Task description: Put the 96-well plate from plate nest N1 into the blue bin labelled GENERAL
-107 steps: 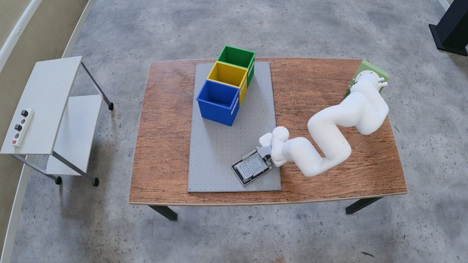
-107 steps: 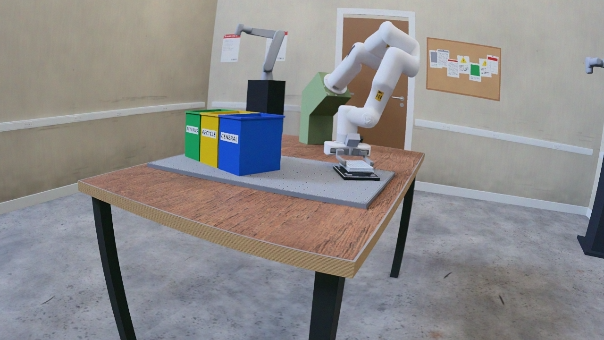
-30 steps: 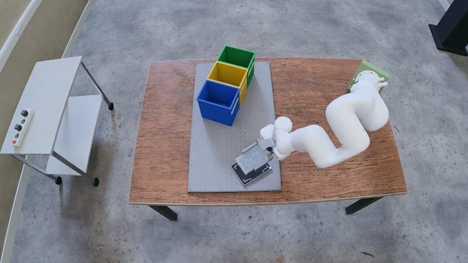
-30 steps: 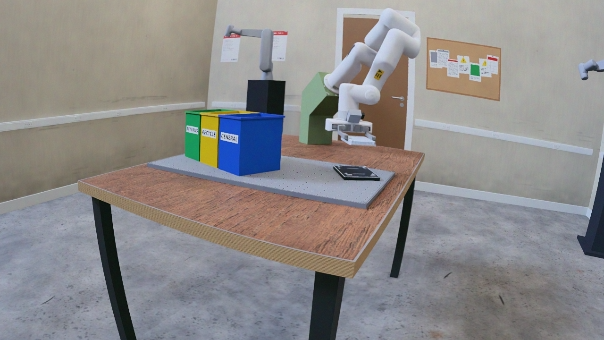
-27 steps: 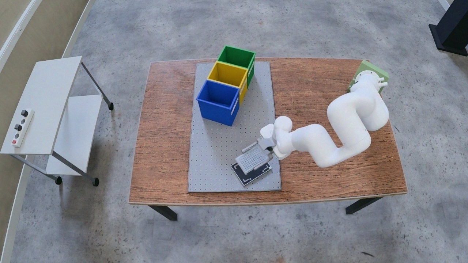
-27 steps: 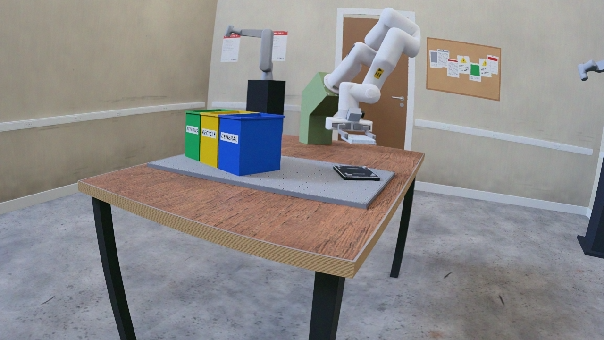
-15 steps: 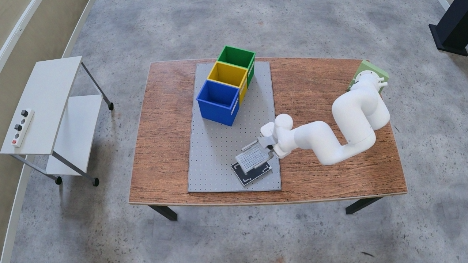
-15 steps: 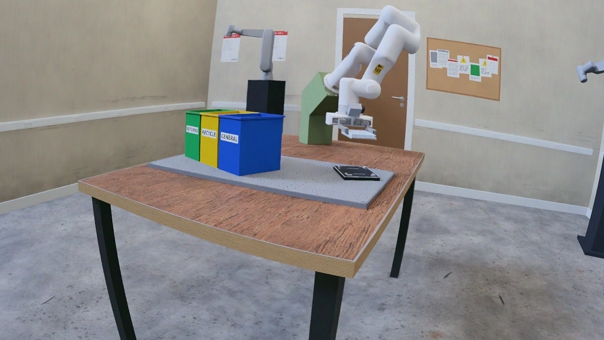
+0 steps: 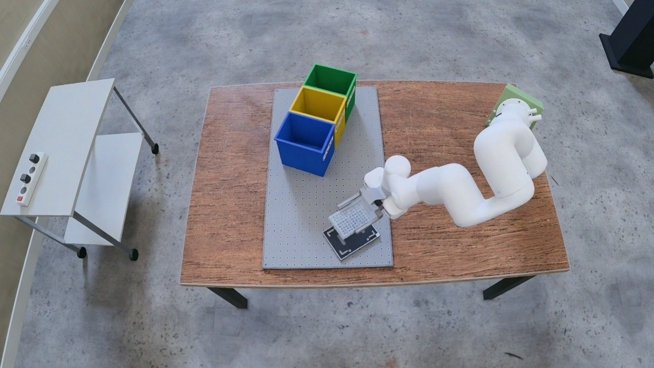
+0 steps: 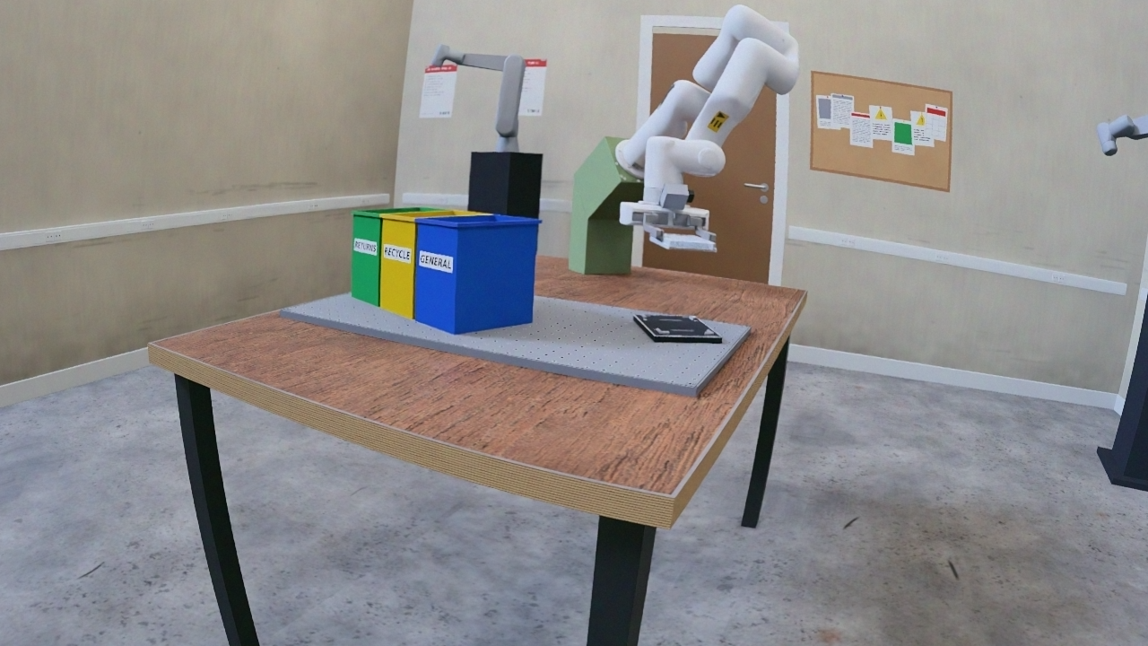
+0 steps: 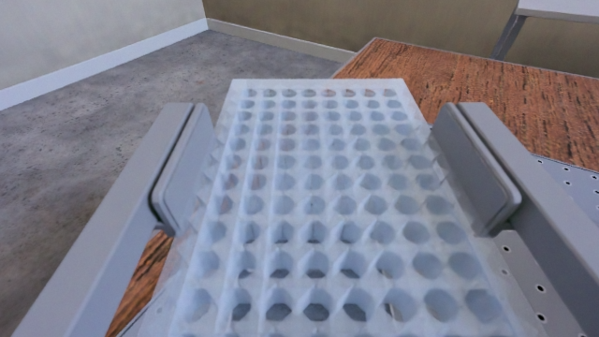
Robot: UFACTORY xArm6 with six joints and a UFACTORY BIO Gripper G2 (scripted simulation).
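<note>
Your 96-well plate (image 9: 353, 218) (image 10: 682, 240) (image 11: 318, 187) hung in the air above the black plate nest (image 9: 351, 241) (image 10: 678, 328), well apart from the blue GENERAL bin (image 9: 301, 155) (image 10: 493, 276). If you had swung across too low, the plate or arm could have struck that bin's rim and tipped it into the yellow bin (image 9: 318, 101) (image 10: 397, 269) beside it. A jerky turn might have let the plate slip. Your jaws (image 9: 358, 214) (image 10: 681, 232) were closed as far as the plate allowed, the pads against its two long sides.

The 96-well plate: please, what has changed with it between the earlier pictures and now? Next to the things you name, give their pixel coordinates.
The 96-well plate (image 9: 352, 219) (image 10: 683, 241) (image 11: 323, 183) has gone up, out of the plate nest (image 9: 345, 250) (image 10: 679, 328), and hangs above it. The gripper (image 9: 357, 214) (image 10: 681, 232) (image 11: 318, 164), already around it at first, rose with it and holds it. The three bins, upright, and the nest stayed in place.
</note>
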